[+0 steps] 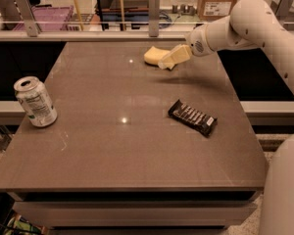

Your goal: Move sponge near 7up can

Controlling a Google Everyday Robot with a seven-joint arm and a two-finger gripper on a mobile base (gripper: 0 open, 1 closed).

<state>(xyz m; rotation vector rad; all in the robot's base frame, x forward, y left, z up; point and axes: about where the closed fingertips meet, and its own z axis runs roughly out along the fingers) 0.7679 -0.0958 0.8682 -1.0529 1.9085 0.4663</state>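
The pale yellow sponge (153,55) lies on the far middle of the brown table (112,151). My gripper (168,61) is at the sponge's right end, overlapping its edge, with the white arm reaching in from the right. I cannot see whether it touches or holds the sponge. The 7up can (35,102) stands upright near the table's left edge, far from the sponge.
A flat black snack wrapper (192,117) lies right of the table's centre. A rail with posts (153,9) runs behind the far edge. Boxes and crates stand beyond it. The arm's white body (284,190) fills the lower right.
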